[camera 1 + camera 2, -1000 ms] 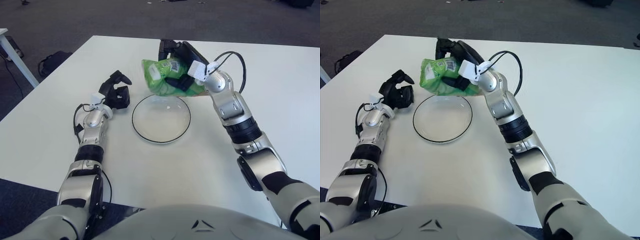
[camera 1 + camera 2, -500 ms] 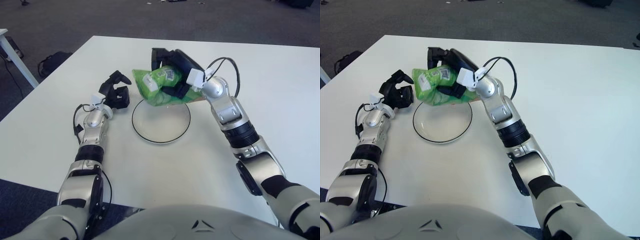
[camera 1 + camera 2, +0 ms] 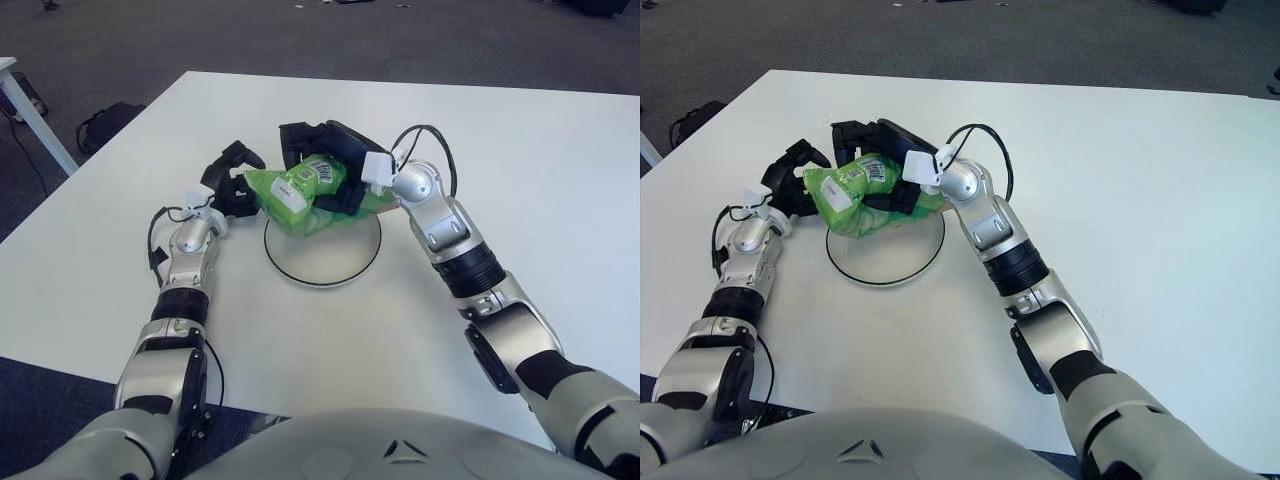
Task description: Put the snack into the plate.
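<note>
Grey carpet lay beyond the white desk [image 3: 520, 160] where I worked. My right robot hand [image 3: 325, 165] was clamped around the green snack [image 3: 300, 190], its dark fingers [image 3: 345, 197] wrapped over the bag from above and behind. Over the last second I had swung that bag leftward and down, from the plate's far right edge to a spot over the plate's [image 3: 335, 262] far-left rim. The bag looked low, but I could not tell whether it touched the glass. Part of it overhung the rim toward my left robot hand [image 3: 232, 185], which showed just left of the plate, fingers loosely curled around nothing, in the same place it had been 1 second before. The bag now nearly met those fingers.

I judged the carry close to done, yet the bag sat off-centre. Letting go there risked it tipping over the rim onto the desk, so a small shift toward the plate's middle seemed wise before release.
</note>
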Robot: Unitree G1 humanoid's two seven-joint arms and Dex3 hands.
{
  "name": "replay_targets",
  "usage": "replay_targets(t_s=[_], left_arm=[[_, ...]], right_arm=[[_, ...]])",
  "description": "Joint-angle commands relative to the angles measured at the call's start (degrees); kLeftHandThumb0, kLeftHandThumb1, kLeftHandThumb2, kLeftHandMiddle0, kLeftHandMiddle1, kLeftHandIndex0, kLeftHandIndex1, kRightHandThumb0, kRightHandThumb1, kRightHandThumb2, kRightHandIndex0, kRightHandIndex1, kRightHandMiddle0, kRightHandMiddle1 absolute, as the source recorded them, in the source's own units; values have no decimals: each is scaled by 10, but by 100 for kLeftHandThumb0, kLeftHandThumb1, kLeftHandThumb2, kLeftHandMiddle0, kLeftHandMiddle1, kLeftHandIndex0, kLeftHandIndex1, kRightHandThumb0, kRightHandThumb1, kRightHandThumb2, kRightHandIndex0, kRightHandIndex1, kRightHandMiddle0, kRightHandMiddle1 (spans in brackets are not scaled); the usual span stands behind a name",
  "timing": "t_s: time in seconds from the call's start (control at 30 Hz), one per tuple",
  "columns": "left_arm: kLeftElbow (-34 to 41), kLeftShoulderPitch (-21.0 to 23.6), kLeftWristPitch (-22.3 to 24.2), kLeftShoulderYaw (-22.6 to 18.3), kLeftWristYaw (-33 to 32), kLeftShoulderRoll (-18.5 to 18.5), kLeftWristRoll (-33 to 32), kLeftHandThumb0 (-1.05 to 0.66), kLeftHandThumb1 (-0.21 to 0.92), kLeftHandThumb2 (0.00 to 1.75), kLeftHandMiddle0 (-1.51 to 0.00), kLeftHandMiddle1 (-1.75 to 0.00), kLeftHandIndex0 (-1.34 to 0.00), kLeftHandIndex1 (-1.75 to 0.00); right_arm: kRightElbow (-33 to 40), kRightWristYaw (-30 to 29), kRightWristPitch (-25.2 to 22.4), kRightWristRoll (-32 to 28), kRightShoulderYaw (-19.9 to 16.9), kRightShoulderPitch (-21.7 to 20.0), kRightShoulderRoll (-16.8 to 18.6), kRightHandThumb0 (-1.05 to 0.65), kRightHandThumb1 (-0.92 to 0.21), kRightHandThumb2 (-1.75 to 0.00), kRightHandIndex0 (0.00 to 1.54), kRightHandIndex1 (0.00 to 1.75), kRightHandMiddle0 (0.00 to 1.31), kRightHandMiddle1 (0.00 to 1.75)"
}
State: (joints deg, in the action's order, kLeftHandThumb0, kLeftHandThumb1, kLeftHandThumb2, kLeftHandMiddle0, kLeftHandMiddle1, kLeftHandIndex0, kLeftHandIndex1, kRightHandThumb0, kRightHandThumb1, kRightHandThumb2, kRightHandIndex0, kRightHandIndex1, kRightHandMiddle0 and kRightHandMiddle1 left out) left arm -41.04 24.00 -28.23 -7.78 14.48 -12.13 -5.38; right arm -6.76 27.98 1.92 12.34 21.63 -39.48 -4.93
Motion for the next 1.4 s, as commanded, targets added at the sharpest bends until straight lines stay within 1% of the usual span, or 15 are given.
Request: replay_targets(t_s=[0.0, 0.27, 0.3, 0.33, 0.37, 0.4, 0.47, 0.5, 0.57, 0.67, 0.77, 0.87, 0.97, 1.17, 1.37], left_arm=[[-44, -43, -1, 13, -19, 14, 24, -43, 49, 109, -103, -175, -47, -175], [-91, -26, -23, 14, -45, 11, 42, -44, 46, 114, -106, -175, -50, -175], [-98, -25, -28, 15, -49, 11, 45, -44, 45, 115, -106, -175, -51, -175], [-103, -24, -34, 17, -56, 10, 51, -44, 43, 117, -107, -175, -52, -175], [-107, -23, -38, 18, -62, 9, 56, -45, 42, 119, -107, -175, -53, -175], [-111, -23, -48, 21, -72, 7, 64, -45, 41, 119, -108, -175, -54, -175], [-118, -22, -60, 24, -84, 6, 73, -46, 39, 122, -110, -175, -55, -175], [-118, -24, -64, 25, -88, 6, 75, -46, 39, 122, -110, -175, -55, -175], [-113, -29, -65, 26, -93, 9, 77, -46, 39, 122, -109, -175, -55, -175], [-106, -31, -64, 26, -102, 16, 76, -45, 42, 119, -103, -175, -53, -175], [-102, -30, -62, 28, -108, 18, 75, -44, 43, 118, -98, -175, -52, -175], [-97, -30, -47, 32, -110, 16, 78, -44, 44, 117, -96, -175, -51, -175], [-88, -31, -32, 36, -103, 11, 79, -44, 43, 117, -96, -175, -52, -175], [-58, -41, -35, 39, -83, 15, 64, -45, 41, 120, -104, -175, -54, -175], [-34, -51, -31, 33, -49, 22, 34, -45, 43, 118, -112, -175, -53, -175]], right_arm=[[-8, 15, 13, -10, 8, 14, -4, 0, -1, -164, 86, 168, 61, 175], [-27, 0, 62, 10, 16, 23, -7, 0, -1, -164, 86, 167, 61, 175], [-27, 2, 64, 11, 18, 24, -9, 0, -5, -161, 83, 169, 58, 175], [-26, 11, 64, 10, 19, 25, -14, 0, -11, -154, 79, 171, 52, 174], [-25, 17, 63, 9, 21, 25, -17, 0, -27, -134, 69, 167, 44, 171], [-26, 33, 59, 0, 22, 25, -21, 0, -33, -126, 66, 166, 41, 169], [-28, 52, 54, -10, 23, 25, -26, 20, -65, -75, 51, 158, 20, 157], [-31, 63, 53, -16, 23, 24, -29, 23, -70, -66, 49, 157, 18, 155], [-35, 80, 58, -23, 22, 24, -35, -11, -43, -89, 32, 135, 8, 143], [-40, 102, 71, -29, 23, 22, -44, -30, -27, -103, 21, 115, 2, 121], [-47, 120, 88, -30, 27, 17, -53, -38, -21, -106, 13, 101, 1, 106], [-57, 140, 114, -22, 32, 3, -67, -44, -21, -104, 5, 81, 0, 90], [-63, 132, 147, -5, 33, 0, -76, -62, -32, -89, 2, 57, 0, 75], [-69, 104, 179, 19, 31, 5, -79, -71, -38, -80, 0, 19, 0, 63], [-75, 80, 209, 48, 33, 2, -88, -83, -51, -64, 0, 2, 0, 47]])
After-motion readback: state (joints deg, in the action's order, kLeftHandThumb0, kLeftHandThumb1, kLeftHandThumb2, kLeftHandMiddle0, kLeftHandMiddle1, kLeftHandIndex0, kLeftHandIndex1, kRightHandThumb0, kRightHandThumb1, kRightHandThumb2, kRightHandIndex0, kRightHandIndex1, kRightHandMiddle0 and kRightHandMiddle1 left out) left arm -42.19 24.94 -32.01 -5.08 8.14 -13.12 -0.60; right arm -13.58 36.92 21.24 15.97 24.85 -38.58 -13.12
